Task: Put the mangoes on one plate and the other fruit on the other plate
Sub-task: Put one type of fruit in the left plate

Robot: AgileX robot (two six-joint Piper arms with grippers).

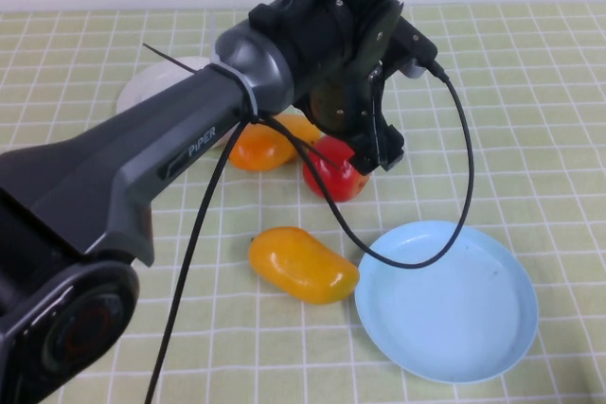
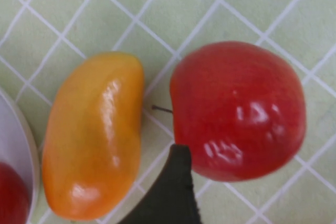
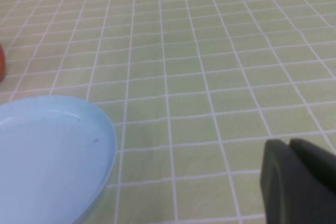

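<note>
My left gripper (image 1: 358,160) hangs open just above a red apple (image 1: 333,175) in the middle of the table. One dark finger (image 2: 173,192) shows in the left wrist view beside that apple (image 2: 239,108); the other finger is out of view. One mango (image 1: 263,149) lies next to the apple, partly behind the arm, also seen as mango (image 2: 94,135). A second mango (image 1: 303,264) lies nearer, left of the blue plate (image 1: 445,305). The white plate (image 1: 151,87) is mostly hidden; its rim (image 2: 21,140) holds a second apple (image 2: 10,198). My right gripper (image 3: 296,179) is shut over bare cloth.
A green checked cloth covers the table. The left arm's body and cable (image 1: 464,167) stretch across the left and middle of the high view. The blue plate (image 3: 47,150) holds nothing. The right arm does not show in the high view.
</note>
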